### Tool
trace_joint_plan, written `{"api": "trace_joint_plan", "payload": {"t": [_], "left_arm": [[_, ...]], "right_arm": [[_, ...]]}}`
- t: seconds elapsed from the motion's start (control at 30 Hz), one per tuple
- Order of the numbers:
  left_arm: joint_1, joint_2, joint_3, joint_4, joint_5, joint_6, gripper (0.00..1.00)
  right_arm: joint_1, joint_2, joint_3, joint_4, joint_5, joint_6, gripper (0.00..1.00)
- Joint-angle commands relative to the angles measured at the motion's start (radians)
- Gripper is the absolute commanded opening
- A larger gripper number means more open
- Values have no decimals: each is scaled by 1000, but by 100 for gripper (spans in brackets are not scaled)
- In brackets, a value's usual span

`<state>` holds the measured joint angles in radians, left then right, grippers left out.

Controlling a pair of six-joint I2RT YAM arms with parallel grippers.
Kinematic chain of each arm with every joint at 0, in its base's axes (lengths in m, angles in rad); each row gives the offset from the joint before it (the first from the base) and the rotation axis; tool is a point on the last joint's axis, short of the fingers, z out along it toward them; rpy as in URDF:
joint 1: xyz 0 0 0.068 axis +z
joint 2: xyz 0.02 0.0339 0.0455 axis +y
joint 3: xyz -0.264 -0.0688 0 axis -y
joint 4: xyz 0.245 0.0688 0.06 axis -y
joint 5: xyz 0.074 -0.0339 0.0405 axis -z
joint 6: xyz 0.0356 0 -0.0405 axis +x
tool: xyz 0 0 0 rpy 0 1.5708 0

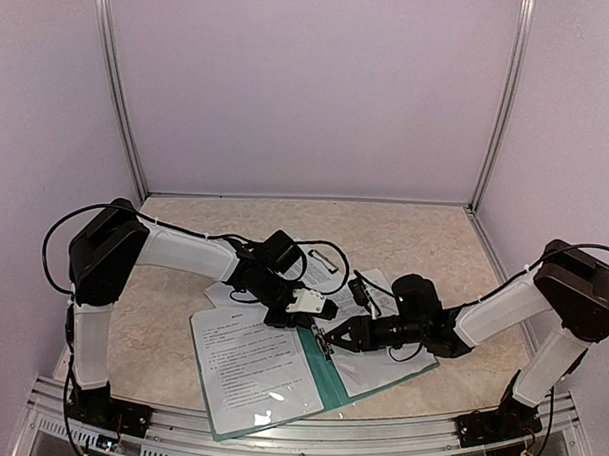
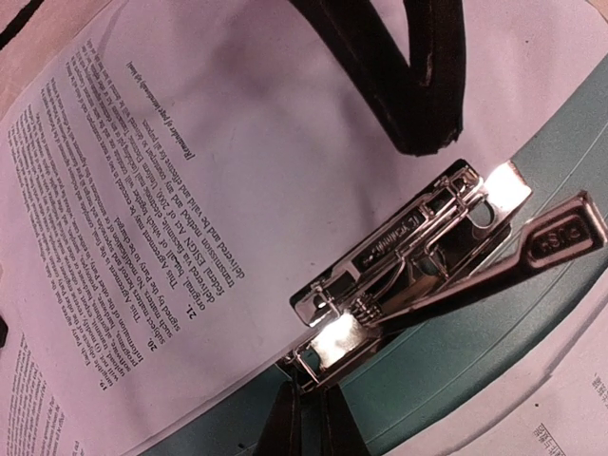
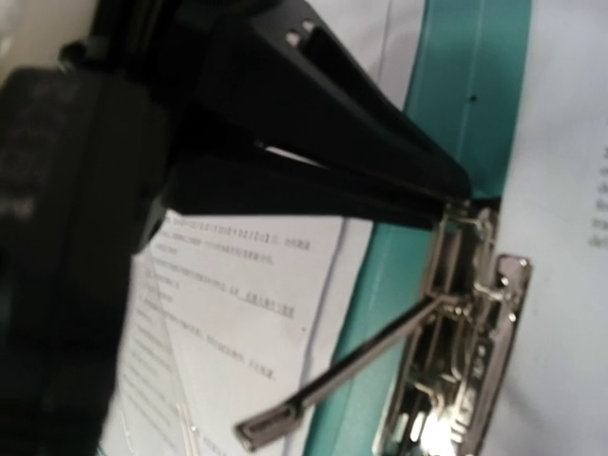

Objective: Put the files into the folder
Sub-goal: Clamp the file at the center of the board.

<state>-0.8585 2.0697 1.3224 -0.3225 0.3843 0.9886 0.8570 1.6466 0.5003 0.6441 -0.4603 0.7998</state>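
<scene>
The teal folder [image 1: 325, 387] lies open at the table's front, a printed sheet of the files [image 1: 249, 371] on its left flap and another [image 1: 385, 371] on its right. More sheets [image 1: 321, 261] lie behind it. On the spine sits the metal clip [image 2: 408, 256], its lever [image 2: 537, 245] raised and free. My left gripper [image 2: 318, 423] is shut, its tips gripping the clip's near end. From the right, my right gripper [image 1: 333, 340] points at the clip, open and empty. In the right wrist view the clip [image 3: 465, 323] and lever [image 3: 351, 366] show; its own fingers do not.
Black cables [image 1: 335, 257] loop over the sheets behind the folder. A metal rail [image 1: 307, 430] runs along the near edge. The beige tabletop [image 1: 424, 237] extends to pale enclosure walls at the back and both sides.
</scene>
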Motion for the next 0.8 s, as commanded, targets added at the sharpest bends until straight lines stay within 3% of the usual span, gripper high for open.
{"api": "trace_joint_plan", "payload": {"t": [0.0,0.43,0.77], "left_arm": [[-10,41,-39,-68,-31,-36,0],[-10,45,-36,-72,-30,-37,0],[-10,46,-34,-73,-30,-36,0]], "right_arm": [[3,26,29,17,-13,20,45],[7,68,49,61,-34,67,44],[9,92,72,67,-43,84,37]]}}
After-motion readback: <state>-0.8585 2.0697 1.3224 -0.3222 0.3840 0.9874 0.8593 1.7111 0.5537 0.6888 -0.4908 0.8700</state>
